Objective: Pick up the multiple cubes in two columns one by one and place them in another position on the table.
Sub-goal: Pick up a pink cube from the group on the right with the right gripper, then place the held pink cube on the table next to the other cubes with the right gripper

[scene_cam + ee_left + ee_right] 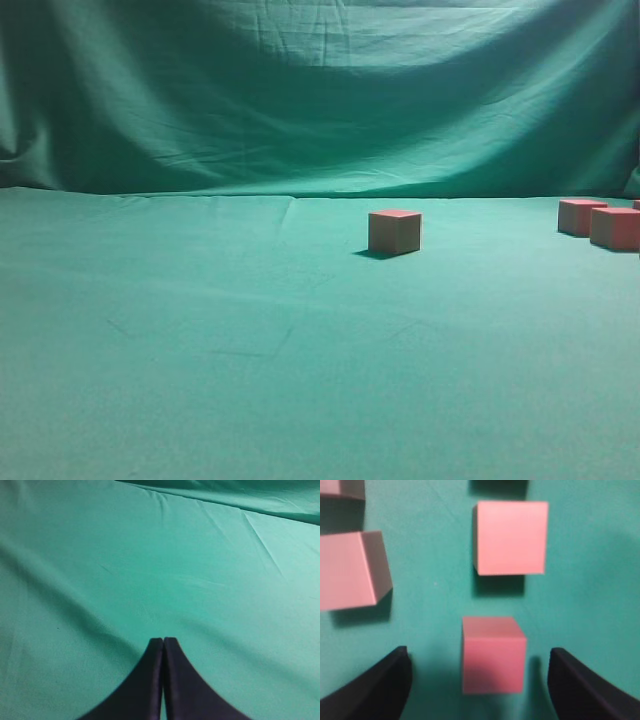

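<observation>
On table (200,380) (exterior): four cubes (394,231)

A wide table (250,380) covered in smooth teal-green cloth fills the lower part of the view, with a few faint creases in the middle. Behind it hangs a wrinkled green cloth backdrop (300,90), its folds sagging in broad curves and meeting the table along the far edge. One salmon-pink cube (394,231) stands alone a little right of the middle, toward the far side, with a small shadow at its left foot. Well apart from it, at the right edge, two more cubes sit just beside each other: the farther cube (580,216) to the left and the nearer cube (615,228) partly in front of it. A sliver of another pink block (636,204) shows at the very edge.
</observation>
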`<state>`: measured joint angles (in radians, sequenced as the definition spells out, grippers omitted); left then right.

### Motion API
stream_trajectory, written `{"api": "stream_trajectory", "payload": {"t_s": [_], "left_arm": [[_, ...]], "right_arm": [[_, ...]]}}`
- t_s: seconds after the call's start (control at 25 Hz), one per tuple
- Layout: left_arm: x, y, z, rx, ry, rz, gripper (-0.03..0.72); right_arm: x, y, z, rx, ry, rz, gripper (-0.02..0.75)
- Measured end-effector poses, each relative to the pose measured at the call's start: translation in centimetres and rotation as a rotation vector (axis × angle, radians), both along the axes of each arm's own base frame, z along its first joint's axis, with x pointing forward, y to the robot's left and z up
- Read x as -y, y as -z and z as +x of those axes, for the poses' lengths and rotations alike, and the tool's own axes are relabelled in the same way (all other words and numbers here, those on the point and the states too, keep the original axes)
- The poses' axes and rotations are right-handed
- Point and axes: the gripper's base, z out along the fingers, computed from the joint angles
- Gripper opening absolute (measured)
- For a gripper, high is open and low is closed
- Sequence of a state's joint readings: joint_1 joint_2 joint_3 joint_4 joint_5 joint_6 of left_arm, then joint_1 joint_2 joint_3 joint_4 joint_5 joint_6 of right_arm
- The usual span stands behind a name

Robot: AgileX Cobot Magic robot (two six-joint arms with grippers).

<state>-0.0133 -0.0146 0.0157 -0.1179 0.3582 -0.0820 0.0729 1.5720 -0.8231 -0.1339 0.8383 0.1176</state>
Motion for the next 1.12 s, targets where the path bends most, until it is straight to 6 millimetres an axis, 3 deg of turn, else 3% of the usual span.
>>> {"api": "stream_trajectory", "payload": {"t_s": [0.2, 0.48, 0.76, 0.88, 1.12], "left_arm": [[0.0, 0.0, 0.0, 0.000, 0.000, 0.000, 0.000], [0.0, 0.0, 0.0, 0.000, 0.000, 0.000, 0.000], [0.0, 0.0, 0.0, 0.000, 0.000, 0.000, 0.000], [0.0, 0.0, 0.0, 0.000, 0.000, 0.000, 0.000], [0.0, 0.0, 0.0, 0.000, 0.000, 0.000, 0.000]], "right_arm": [[0.1, 1.2, 0.5, -0.017, 0.005, 0.001, 0.554], [1.3, 1.3, 0.6, -0.011, 0.055, 0.009, 0.264], [1.2, 1.2, 0.4, -0.032, 0.077, 0.029, 0.273], [0.7, -0.5, 0.2, -0.048, 0.065, 0.083, 0.273], [-2.7, -8.2, 0.7, 0.103, -0.090, 0.252, 0.273]]}}
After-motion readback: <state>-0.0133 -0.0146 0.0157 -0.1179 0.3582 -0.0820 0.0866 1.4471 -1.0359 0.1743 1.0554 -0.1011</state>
